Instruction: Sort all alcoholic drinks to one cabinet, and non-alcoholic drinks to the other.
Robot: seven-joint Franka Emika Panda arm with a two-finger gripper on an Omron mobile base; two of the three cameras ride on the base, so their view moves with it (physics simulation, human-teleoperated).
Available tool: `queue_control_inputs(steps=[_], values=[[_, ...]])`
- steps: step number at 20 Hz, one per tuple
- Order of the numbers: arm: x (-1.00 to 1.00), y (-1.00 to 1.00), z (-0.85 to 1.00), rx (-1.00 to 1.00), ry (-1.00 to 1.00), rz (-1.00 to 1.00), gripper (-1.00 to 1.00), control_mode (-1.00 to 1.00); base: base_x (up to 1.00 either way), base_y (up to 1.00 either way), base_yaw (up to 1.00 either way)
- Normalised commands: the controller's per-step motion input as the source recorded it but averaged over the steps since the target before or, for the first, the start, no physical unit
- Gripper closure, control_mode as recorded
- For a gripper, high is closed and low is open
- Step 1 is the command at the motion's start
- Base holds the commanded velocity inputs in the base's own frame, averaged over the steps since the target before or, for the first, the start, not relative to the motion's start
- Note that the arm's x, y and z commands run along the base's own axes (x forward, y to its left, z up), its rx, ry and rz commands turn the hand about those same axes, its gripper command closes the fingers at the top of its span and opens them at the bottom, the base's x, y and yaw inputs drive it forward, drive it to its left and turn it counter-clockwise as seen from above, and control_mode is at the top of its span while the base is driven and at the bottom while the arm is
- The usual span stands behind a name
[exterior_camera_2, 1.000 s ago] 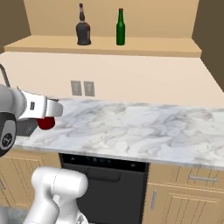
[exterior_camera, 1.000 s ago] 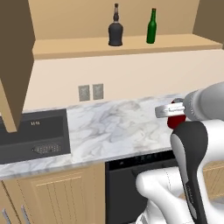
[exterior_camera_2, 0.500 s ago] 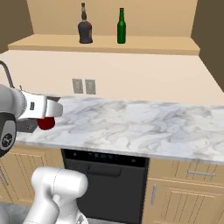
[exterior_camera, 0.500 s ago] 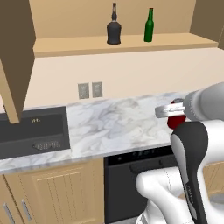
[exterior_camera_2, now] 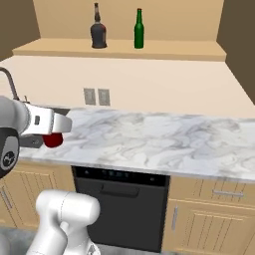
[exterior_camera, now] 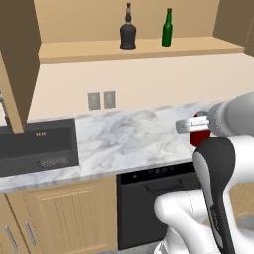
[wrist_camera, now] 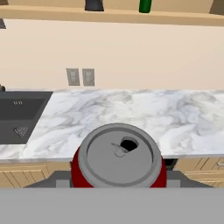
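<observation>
My gripper (exterior_camera: 194,128) is shut on the red can (exterior_camera: 201,135), holding it in the air in front of the marble counter's (exterior_camera: 129,139) front edge. The hand view looks down on the can's silver top (wrist_camera: 118,153), close up. In the right base view the can (exterior_camera_2: 52,141) hangs under the white hand. A squat black bottle (exterior_camera: 128,33) and a slim green bottle (exterior_camera: 167,28) stand side by side on the shelf of the open wall cabinet (exterior_camera: 149,48), high above the counter. Both also show from the right, the black bottle (exterior_camera_2: 98,32) left of the green bottle (exterior_camera_2: 139,29).
A dark sink (exterior_camera: 37,146) lies in the counter at the left. The cabinet's open door (exterior_camera: 17,59) hangs above it. Two wall outlets (exterior_camera: 101,100) sit on the backsplash. A black dishwasher front (exterior_camera: 154,198) and light-wood base cabinets (exterior_camera_2: 214,219) run below the counter.
The whole picture has shifted a little, so the base has moved. The arm keeps the same pose with the can held.
</observation>
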Motion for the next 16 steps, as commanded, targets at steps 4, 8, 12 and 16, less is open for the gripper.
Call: queue_control_inputs(steps=[4, 8, 12, 16], values=[[0.00, 0.00, 0.00, 0.00, 0.00, 0.00, 1.00, 1.00, -0.58, 0.15, 0.04], [0.00, 0.00, 0.00, 0.00, 0.00, 0.00, 1.00, 1.00, -0.57, 0.16, 0.09], [0.00, 0.00, 0.00, 0.00, 0.00, 0.00, 1.00, 1.00, -0.49, 0.16, 0.10], [0.00, 0.00, 0.00, 0.00, 0.00, 0.00, 1.00, 1.00, -0.47, 0.17, 0.12]])
